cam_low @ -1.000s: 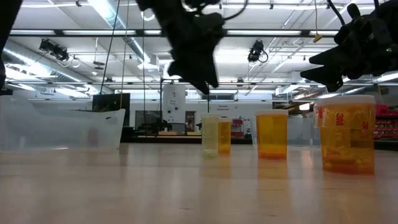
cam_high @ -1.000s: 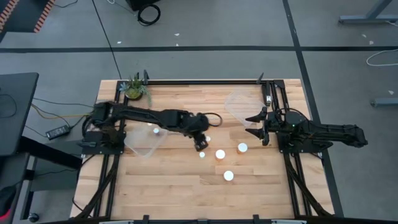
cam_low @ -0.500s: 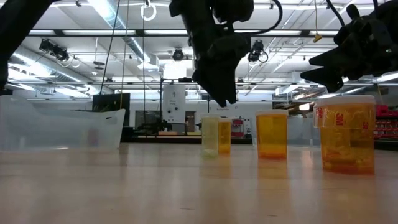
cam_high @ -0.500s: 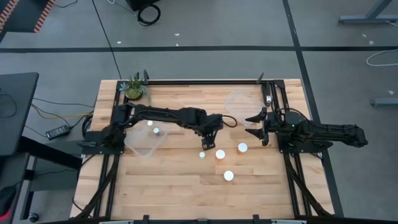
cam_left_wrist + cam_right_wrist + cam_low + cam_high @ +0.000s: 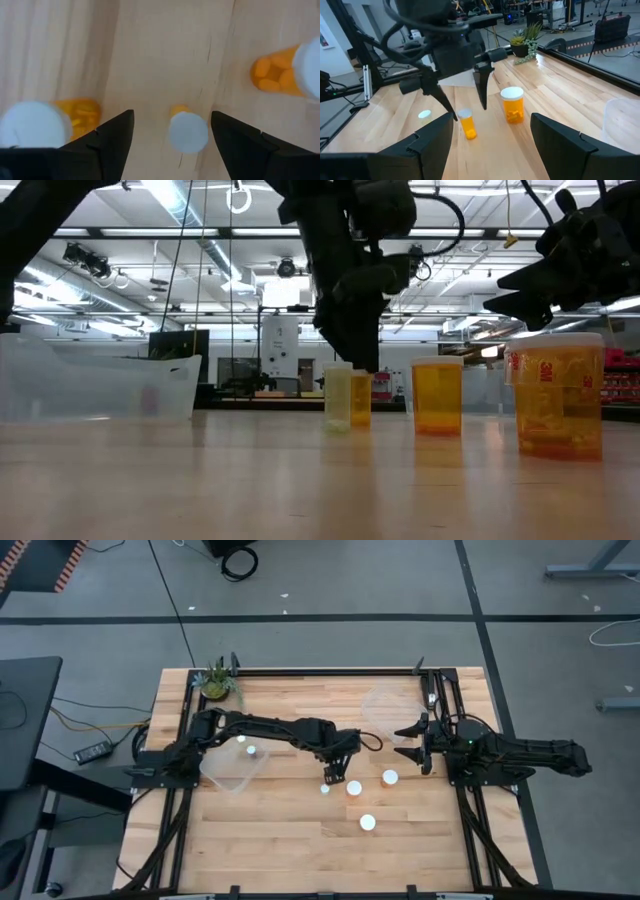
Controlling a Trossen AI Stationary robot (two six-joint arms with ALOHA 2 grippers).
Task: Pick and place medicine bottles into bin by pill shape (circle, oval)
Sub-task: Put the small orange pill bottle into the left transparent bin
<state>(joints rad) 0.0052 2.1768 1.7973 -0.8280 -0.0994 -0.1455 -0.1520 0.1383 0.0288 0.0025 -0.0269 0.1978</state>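
Wooden table, left end effector spread wide above small bottle, two bottles in clear bin, right end effector open

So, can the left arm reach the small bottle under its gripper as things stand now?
Probably yes. The left gripper hangs open just above the small bottle, which stands between its fingers with free space on both sides. The neighbouring bottle stands apart.
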